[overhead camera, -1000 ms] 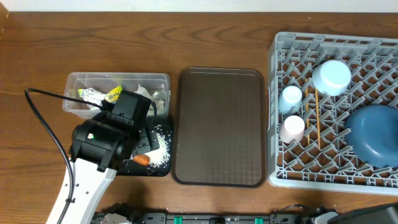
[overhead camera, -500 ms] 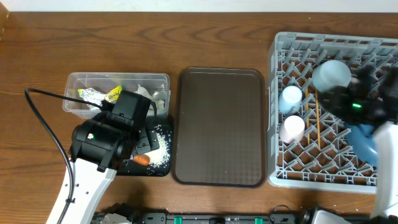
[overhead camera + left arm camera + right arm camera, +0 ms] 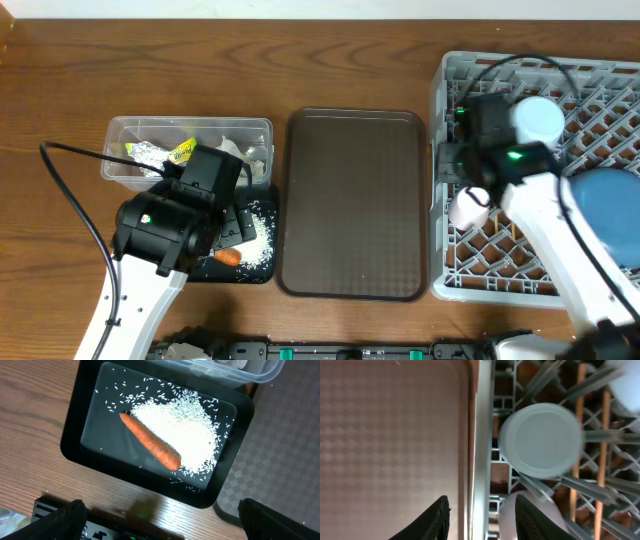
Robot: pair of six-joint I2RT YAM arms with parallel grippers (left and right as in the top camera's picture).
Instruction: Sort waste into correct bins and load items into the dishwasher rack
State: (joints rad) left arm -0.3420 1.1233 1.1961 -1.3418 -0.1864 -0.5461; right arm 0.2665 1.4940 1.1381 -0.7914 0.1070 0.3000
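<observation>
Your left hand [image 3: 161,519] hung wide open and empty above the black tray [image 3: 85,435], its fingertips showing only at the bottom corners of the left wrist view. Your right hand [image 3: 485,520] was also parted with nothing in it, over the left edge of the dishwasher rack [image 3: 600,70].

The left wrist view gave you what the overhead could not: the whole carrot [image 3: 150,449] lying slantwise in the black tray, touching the heap of rice [image 3: 185,430]. From above, the left arm covered most of that tray.

The right wrist view showed the light blue cup [image 3: 541,440] upturned among the pegs and the chopsticks [image 3: 606,425] lying beside it. In the overhead your right arm hid both.

The overhead alone showed the white bowl [image 3: 540,120], the blue bowl [image 3: 605,215] and the pink cup [image 3: 466,208] in the rack. It also showed the tissues [image 3: 235,148] and the wrapper [image 3: 165,152] in the clear tub [image 3: 120,130]. The wrapper's print was too small to read.

The brown serving tray [image 3: 355,200] lay on the bench [image 3: 300,60] between the bins and the rack.
</observation>
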